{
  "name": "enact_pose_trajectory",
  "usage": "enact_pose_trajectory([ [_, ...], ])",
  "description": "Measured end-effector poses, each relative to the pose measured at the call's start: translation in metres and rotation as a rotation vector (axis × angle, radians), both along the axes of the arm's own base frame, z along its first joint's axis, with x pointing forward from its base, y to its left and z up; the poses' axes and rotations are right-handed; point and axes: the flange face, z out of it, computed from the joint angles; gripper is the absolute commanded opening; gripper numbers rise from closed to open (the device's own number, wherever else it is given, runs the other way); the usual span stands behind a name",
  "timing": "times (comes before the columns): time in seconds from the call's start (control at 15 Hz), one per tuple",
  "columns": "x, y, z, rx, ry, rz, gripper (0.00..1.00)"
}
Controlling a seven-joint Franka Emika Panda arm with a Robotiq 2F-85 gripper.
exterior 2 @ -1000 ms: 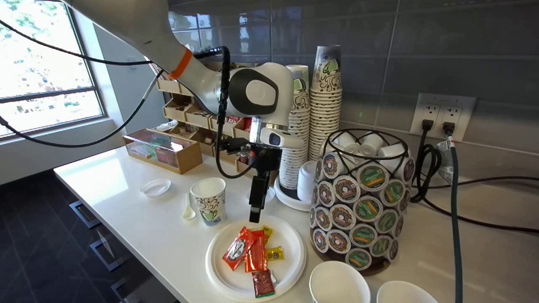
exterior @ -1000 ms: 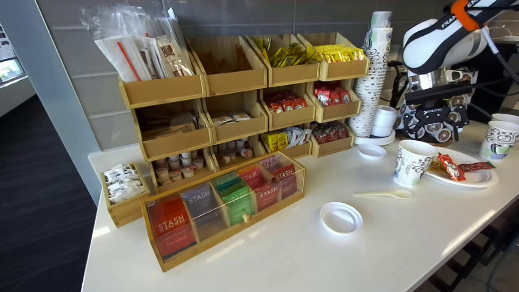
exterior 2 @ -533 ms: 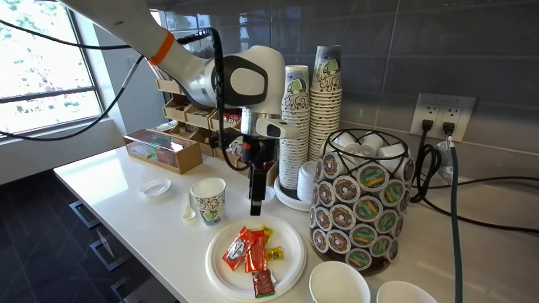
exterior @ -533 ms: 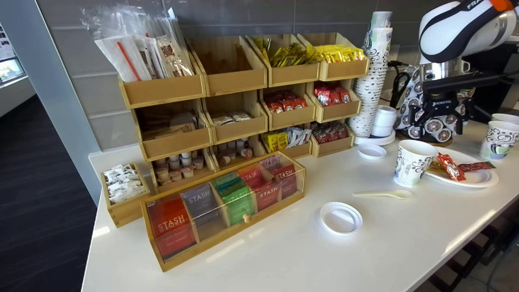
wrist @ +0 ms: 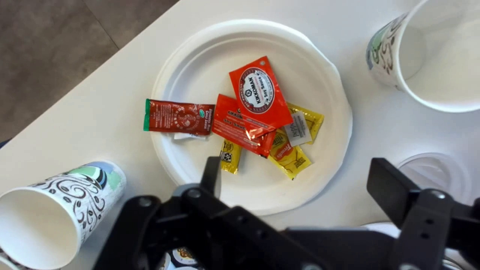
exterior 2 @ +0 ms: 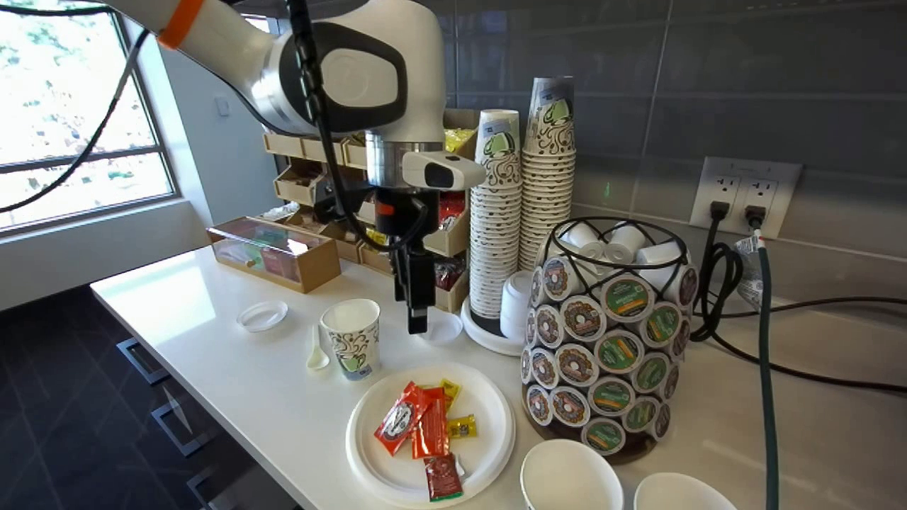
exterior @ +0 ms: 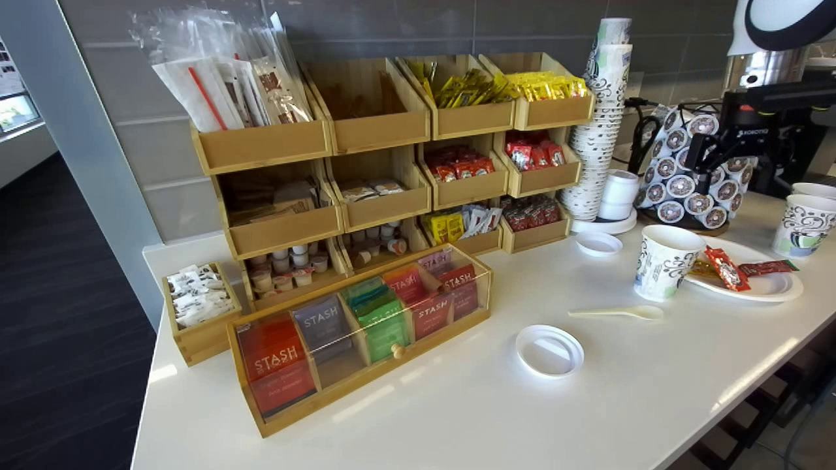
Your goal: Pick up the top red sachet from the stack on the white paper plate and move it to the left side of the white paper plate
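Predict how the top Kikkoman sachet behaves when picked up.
The top red sachet is probably light, being much smaller than the white paper plate. Likely floppy: a thin, flat packet labelled soy sauce. It overlaps the lower red sachet, so may drag that along.

"Are you lifting?"
"I am raising my gripper in both exterior views."
"And drifting?"
"Sliding toward the right edge of an exterior view, I am uncovering more coffee pods."

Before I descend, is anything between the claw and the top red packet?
Nothing visible stands between the open claw and the top red packet, which lies uncovered; a cup stands beside the plate.
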Motion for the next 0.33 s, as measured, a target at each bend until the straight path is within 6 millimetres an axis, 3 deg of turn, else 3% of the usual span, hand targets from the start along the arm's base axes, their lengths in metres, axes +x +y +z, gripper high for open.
enact_pose_trajectory([
  [0.33,-0.020,-0.002,0.019,-0.001,-0.086,0.146,1.00],
])
